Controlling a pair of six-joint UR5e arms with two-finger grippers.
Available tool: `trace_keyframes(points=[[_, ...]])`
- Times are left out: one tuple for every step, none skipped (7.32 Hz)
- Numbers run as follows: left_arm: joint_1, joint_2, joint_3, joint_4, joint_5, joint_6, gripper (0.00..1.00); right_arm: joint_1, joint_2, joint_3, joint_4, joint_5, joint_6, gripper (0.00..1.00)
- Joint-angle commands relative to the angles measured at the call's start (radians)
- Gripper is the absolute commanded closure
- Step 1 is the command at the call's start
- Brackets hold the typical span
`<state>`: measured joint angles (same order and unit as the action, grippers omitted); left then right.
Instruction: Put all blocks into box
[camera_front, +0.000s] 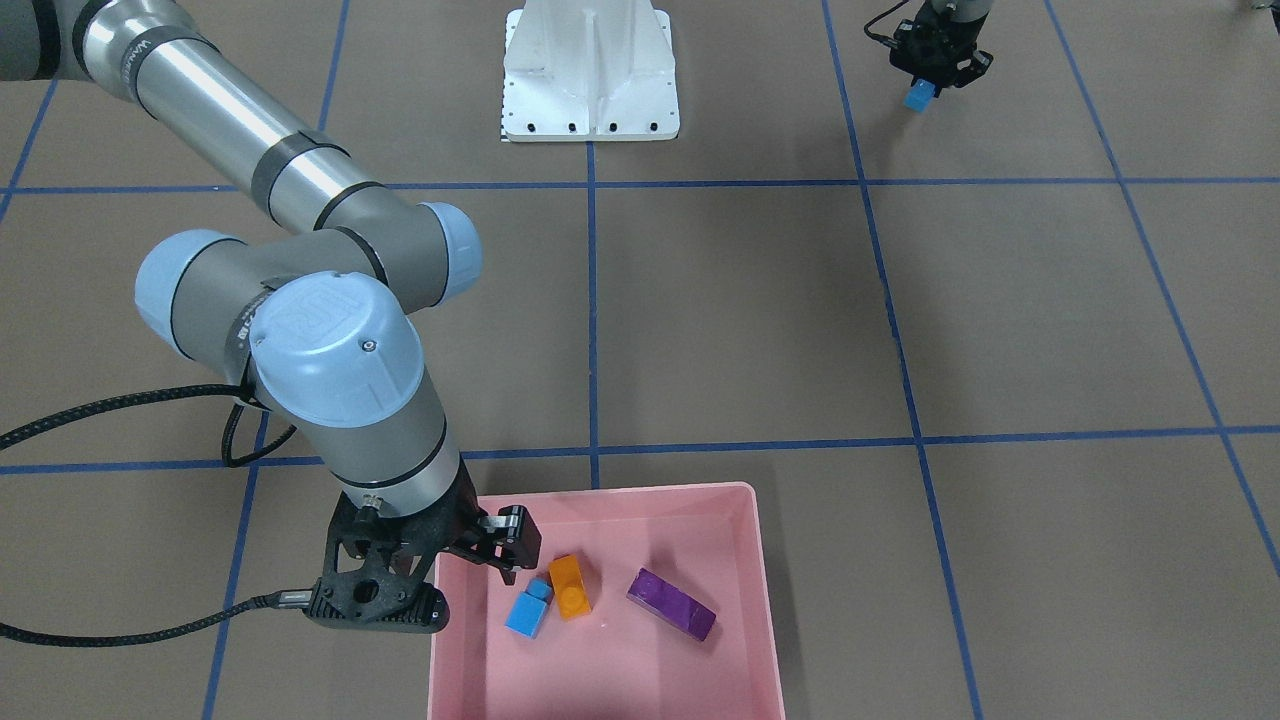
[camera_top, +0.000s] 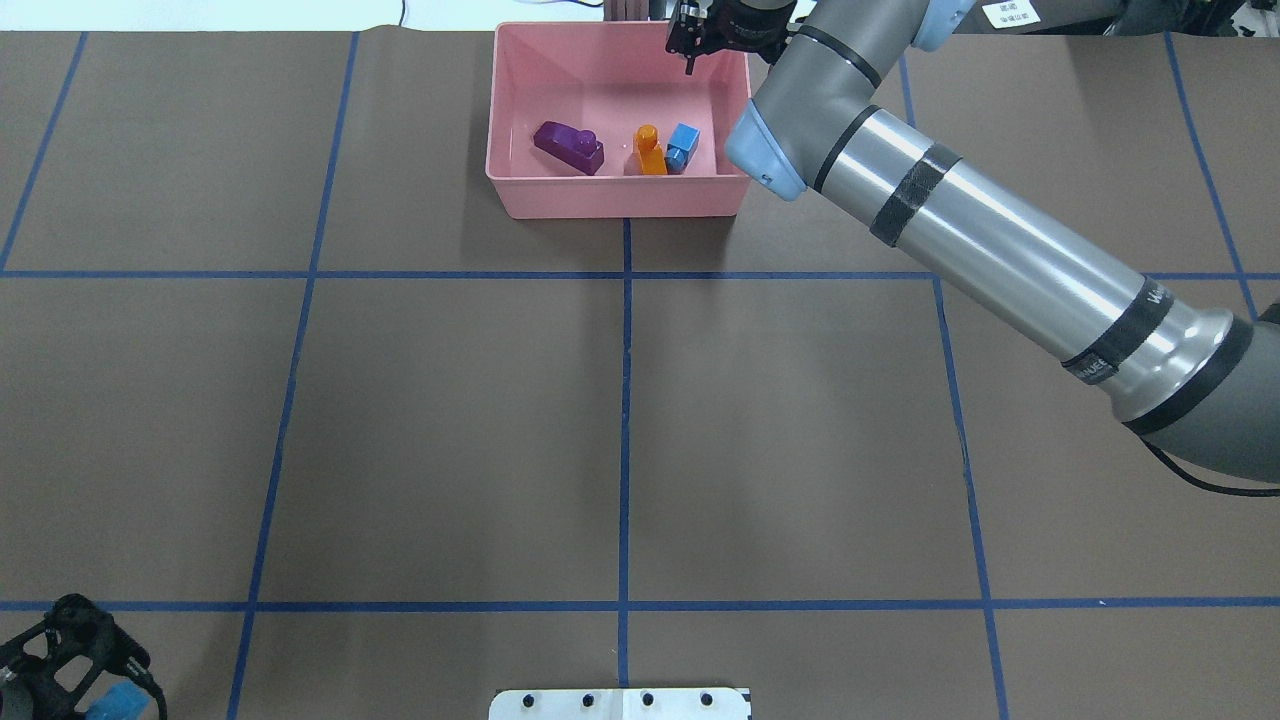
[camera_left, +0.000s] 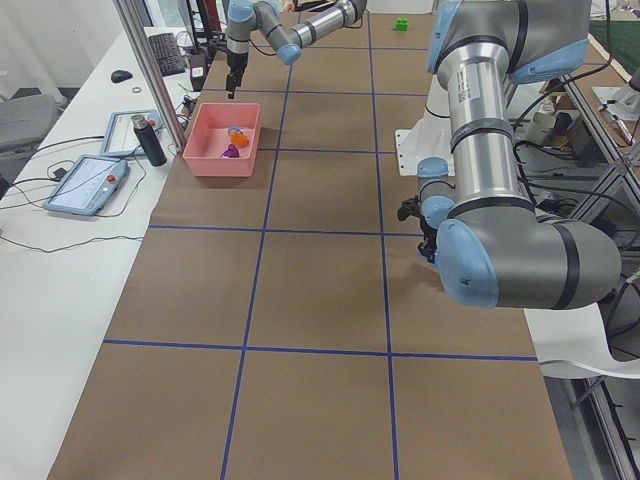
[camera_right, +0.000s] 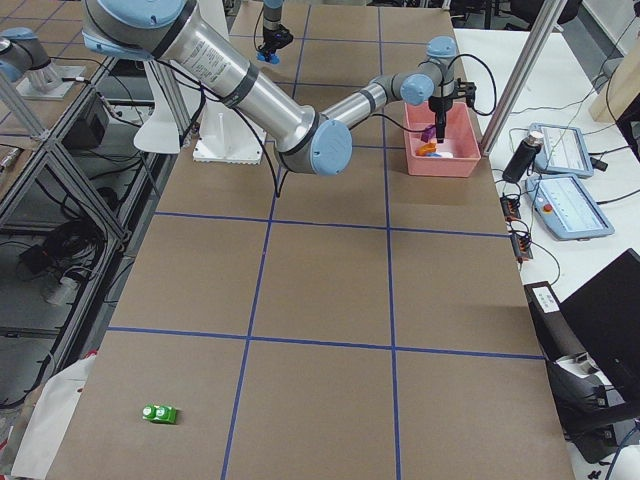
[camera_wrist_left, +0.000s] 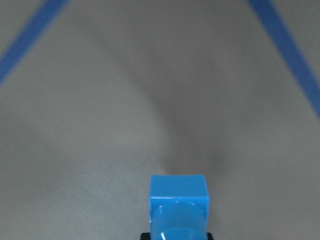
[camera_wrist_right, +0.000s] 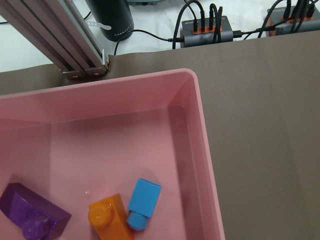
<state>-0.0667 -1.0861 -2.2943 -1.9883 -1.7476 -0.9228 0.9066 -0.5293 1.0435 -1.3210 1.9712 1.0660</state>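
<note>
The pink box (camera_front: 750, 560) sits at the table's far edge and holds the purple block (camera_front: 672, 603), the orange block (camera_front: 570, 588) and the small blue block (camera_front: 528, 608). They also show in the right wrist view: purple (camera_wrist_right: 30, 212), orange (camera_wrist_right: 107, 222), blue (camera_wrist_right: 144, 202). My right gripper (camera_front: 505, 552) hangs over the box's corner beside the small blue block, jaws apart and empty. My left gripper (camera_front: 927, 88) is shut on the long blue block (camera_front: 917, 98), close above the table near my base; the block fills the left wrist view's bottom (camera_wrist_left: 178, 207). The green block (camera_right: 159, 413) lies alone far out on my right side.
The white robot base (camera_front: 590, 75) stands at the table's near middle. Behind the box are an aluminium post (camera_wrist_right: 60, 40), a black bottle (camera_left: 150, 140), cables and two tablets (camera_left: 85, 183). Blue tape lines cross the brown table.
</note>
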Motion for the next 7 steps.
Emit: trace_keyframes(points=[[-0.128,-0.207,-0.017,0.006,0.000,-0.170,1.00,0.002,-0.003,0.001,0.000,0.000,-0.001,0.00],[-0.210,-0.321,-0.014,0.008,0.002,-0.197,1.00,0.002,-0.006,0.001,0.000,-0.002,-0.007,0.00],[-0.281,-0.416,0.005,0.012,0.003,-0.199,1.00,0.003,-0.008,0.003,0.000,0.000,-0.017,0.00],[-0.367,-0.504,0.042,0.014,0.002,-0.197,1.00,0.005,-0.023,0.021,0.000,0.000,-0.024,0.00],[-0.445,-0.617,0.091,0.023,0.003,-0.200,1.00,0.006,-0.032,0.029,0.000,0.000,-0.038,0.00],[-0.503,-0.699,0.151,0.022,0.007,-0.200,1.00,0.011,-0.035,0.029,-0.001,0.000,-0.047,0.00],[-0.571,-0.801,0.232,0.023,0.008,-0.205,1.00,0.012,-0.043,0.032,-0.001,0.002,-0.057,0.00]])
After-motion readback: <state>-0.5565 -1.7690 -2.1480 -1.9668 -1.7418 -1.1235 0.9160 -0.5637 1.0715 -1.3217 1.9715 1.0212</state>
